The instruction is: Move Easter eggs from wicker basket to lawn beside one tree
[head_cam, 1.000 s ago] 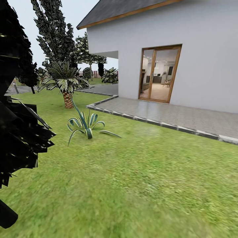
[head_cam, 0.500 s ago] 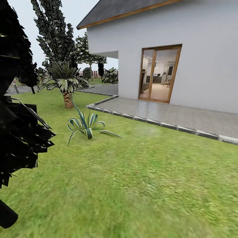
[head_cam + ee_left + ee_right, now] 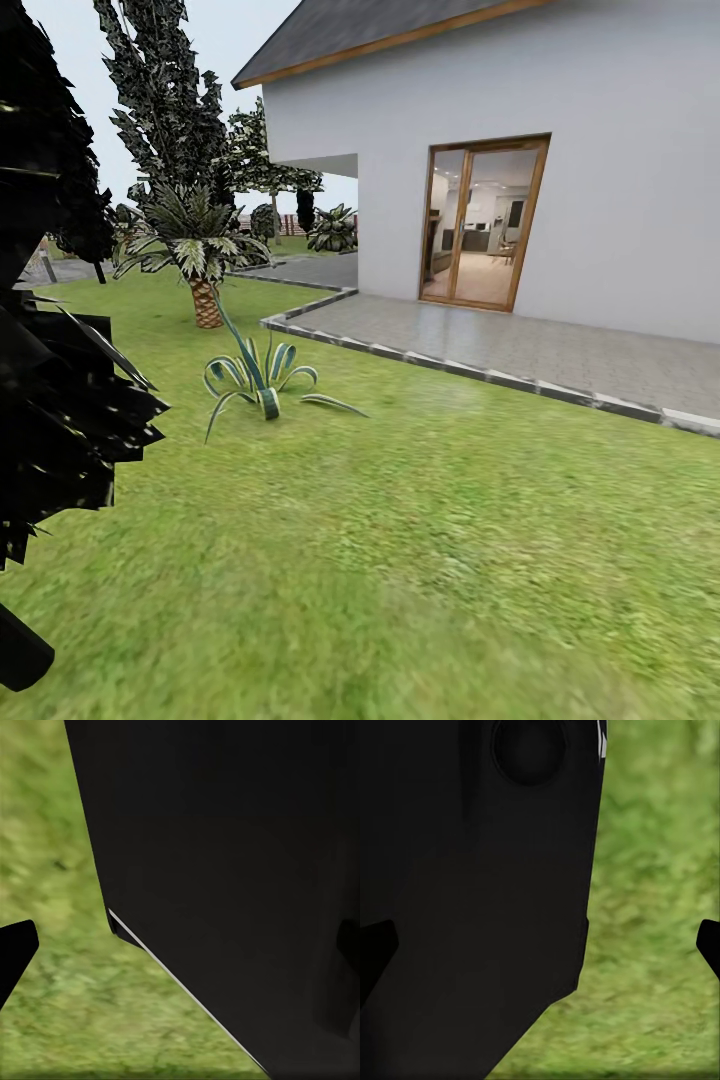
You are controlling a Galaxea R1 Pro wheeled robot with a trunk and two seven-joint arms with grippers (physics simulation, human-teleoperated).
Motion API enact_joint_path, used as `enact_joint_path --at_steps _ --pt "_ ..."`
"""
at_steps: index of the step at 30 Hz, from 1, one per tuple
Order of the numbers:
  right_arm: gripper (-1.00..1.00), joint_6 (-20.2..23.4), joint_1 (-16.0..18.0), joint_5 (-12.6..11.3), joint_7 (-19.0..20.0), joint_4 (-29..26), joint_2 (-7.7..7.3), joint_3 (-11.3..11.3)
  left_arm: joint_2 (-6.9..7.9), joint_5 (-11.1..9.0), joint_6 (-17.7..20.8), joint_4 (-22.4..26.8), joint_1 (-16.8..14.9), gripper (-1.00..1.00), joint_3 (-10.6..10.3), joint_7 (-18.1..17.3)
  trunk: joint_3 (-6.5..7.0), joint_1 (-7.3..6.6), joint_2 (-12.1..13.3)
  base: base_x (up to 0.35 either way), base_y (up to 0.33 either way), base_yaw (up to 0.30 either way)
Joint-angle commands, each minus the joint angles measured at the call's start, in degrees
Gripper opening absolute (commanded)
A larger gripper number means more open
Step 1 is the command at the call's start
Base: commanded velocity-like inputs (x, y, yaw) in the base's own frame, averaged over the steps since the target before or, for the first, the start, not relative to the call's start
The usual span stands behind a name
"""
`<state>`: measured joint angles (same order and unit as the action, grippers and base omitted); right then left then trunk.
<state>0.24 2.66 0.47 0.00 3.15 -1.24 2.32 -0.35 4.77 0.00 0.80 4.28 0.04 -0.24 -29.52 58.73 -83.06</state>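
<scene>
The lawn [image 3: 420, 540] spreads wide across the head view, short green grass in the garden. The Easter eggs and the wicker basket are out of view. In the left wrist view my left gripper [image 3: 180, 949] is open, with one dark fingertip [image 3: 13, 952] at the frame's edge, black robot body behind it and grass [image 3: 60, 1005] beyond. In the right wrist view my right gripper [image 3: 540, 949] is open too, its fingertips [image 3: 709, 945] wide apart over grass [image 3: 652, 945] and the same black body. Neither holds anything.
A white house [image 3: 600, 150] with a glass door [image 3: 485, 225] stands ahead right, behind a paved terrace [image 3: 520, 345] with a stone kerb. A spiky striped plant [image 3: 262, 380] and a small palm [image 3: 200, 260] grow on the grass. Dark jagged foliage [image 3: 60, 400] crowds the left.
</scene>
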Motion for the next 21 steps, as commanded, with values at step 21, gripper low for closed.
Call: enact_joint_path --at_steps 21 --pt "1.0 0.0 0.1 0.1 0.0 0.1 -0.01 0.2 0.0 0.5 0.0 0.1 0.0 1.0 0.0 0.0 -0.04 0.0 0.0 0.0 0.0 0.0"
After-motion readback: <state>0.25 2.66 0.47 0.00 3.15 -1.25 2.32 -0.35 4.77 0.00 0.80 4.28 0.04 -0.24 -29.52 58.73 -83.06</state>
